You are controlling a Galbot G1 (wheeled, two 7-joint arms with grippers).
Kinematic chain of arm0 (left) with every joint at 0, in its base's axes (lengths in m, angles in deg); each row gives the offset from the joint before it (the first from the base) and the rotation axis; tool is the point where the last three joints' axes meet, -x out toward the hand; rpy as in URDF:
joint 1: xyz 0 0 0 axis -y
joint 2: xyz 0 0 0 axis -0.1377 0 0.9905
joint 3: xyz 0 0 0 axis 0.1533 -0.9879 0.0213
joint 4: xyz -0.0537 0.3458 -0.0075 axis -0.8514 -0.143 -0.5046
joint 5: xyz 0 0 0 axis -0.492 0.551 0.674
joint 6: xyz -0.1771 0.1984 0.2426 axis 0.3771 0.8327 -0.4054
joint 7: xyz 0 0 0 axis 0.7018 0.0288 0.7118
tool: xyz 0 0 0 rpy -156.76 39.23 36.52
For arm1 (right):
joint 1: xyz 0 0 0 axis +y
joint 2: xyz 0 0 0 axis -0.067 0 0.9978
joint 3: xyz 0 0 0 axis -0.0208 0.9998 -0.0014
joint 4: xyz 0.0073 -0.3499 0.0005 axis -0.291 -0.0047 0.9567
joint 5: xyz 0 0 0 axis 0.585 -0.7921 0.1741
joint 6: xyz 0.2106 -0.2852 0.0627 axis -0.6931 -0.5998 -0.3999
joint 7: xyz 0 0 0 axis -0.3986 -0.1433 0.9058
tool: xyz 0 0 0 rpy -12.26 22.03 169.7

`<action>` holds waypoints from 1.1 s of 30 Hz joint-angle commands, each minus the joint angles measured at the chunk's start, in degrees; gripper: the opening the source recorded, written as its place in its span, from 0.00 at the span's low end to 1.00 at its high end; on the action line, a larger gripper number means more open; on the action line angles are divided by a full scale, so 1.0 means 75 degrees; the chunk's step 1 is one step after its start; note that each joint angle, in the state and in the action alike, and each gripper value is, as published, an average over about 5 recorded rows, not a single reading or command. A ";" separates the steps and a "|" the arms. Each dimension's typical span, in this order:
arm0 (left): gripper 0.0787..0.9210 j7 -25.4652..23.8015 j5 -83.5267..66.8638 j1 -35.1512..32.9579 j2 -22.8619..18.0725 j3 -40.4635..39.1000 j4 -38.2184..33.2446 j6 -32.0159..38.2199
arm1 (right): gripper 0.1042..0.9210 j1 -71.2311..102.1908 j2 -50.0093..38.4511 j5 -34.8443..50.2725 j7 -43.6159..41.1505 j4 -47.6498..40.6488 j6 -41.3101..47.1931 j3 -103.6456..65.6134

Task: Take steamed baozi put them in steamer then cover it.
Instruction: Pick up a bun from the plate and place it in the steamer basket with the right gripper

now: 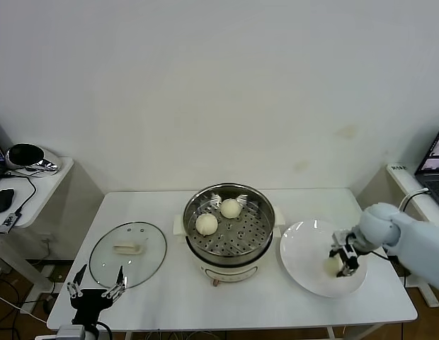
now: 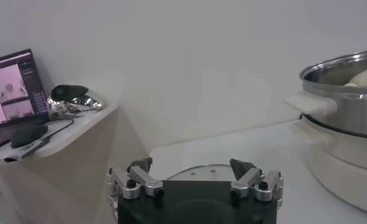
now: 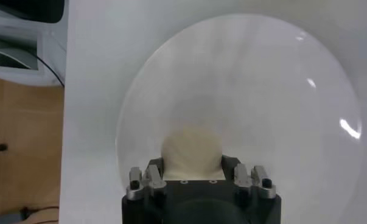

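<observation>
The steamer (image 1: 268, 212) stands at the table's middle with two baozi, one (image 1: 206, 223) and another (image 1: 231, 207), on its perforated tray; it also shows in the left wrist view (image 2: 347, 112). The glass cover (image 1: 106, 261) lies flat to its left. A third baozi (image 1: 331, 266) sits on the white plate (image 1: 304, 241) to the right. My right gripper (image 1: 345, 259) is down on the plate, its jaws closed on that baozi's (image 3: 192, 146) sides. My left gripper (image 1: 99, 280) is open and empty at the table's front left, near the cover.
A side table (image 1: 42, 188) with a mouse and a dark shiny object stands at far left. A laptop (image 1: 435, 166) on a stand is at far right. The plate lies close to the table's front right edge.
</observation>
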 commanded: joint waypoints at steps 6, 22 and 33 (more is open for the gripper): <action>0.88 -0.0009 -0.0016 -0.0022 0.0070 -0.0032 -0.0005 0.0002 | 0.60 -0.3423 0.0340 0.1505 -0.0363 0.0001 -0.0049 0.0831; 0.88 -0.0009 -0.0060 0.0008 0.0037 0.0042 -0.0035 0.0004 | 0.60 -0.5570 0.3310 0.2713 0.0405 0.0192 -0.1167 0.3102; 0.88 -0.0015 -0.0118 -0.0068 -0.0038 0.0182 -0.0133 0.0000 | 0.61 -0.4712 0.4847 0.1941 0.0326 -0.0550 -0.3405 0.3772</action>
